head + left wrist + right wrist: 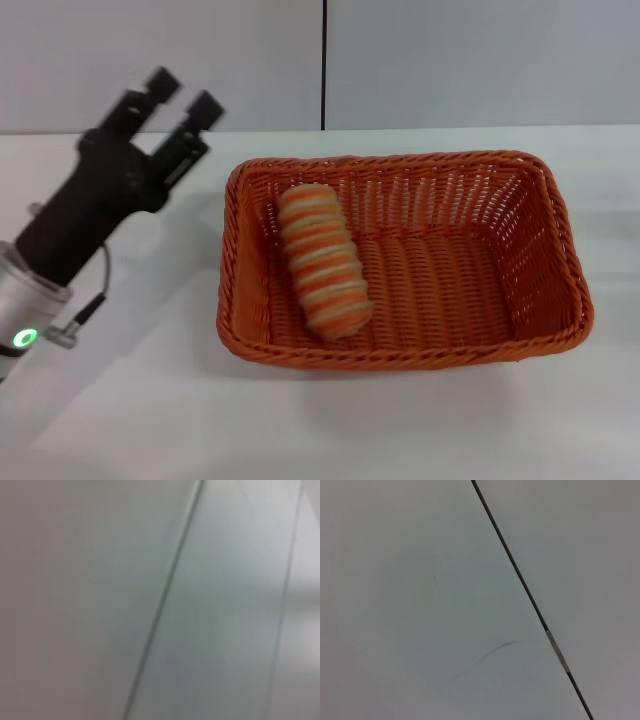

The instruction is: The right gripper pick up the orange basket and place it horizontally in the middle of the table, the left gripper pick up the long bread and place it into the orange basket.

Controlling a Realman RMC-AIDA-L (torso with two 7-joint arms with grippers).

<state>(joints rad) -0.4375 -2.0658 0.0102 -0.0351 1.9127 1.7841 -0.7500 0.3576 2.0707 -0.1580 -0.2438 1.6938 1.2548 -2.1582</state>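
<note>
Long bread point(322, 262) lies inside the orange basket point(545, 240), and nothing grips it. Taking the basket as the landmark: the left gripper point(178, 98) hangs off the basket's left side, above the table point(130, 400), clear of the braided rim and touching neither basket nor loaf. Its two black fingers point(205, 108) stand apart with bare gap between them, holding nothing, and they point up and away toward the far edge of the table. Behind the fingers the black arm runs down and leftward, away from the basket, to a silver cuff point(30, 300) with a green ring light point(24, 338) and a thin cable point(95, 300) beside it.

Within the basket, the striped loaf rests on the woven floor in the left half, close to the left wall. It lies slantwise, one end near the far left corner and the other near the front wall. The basket's right half holds only bare weave.

The basket sits flat on the white table with its long side running across the head view, roughly mid-table.

The right gripper appears in no view. Both wrist views show only pale panels point(420, 580) crossed by a dark seam point(520, 580).
</note>
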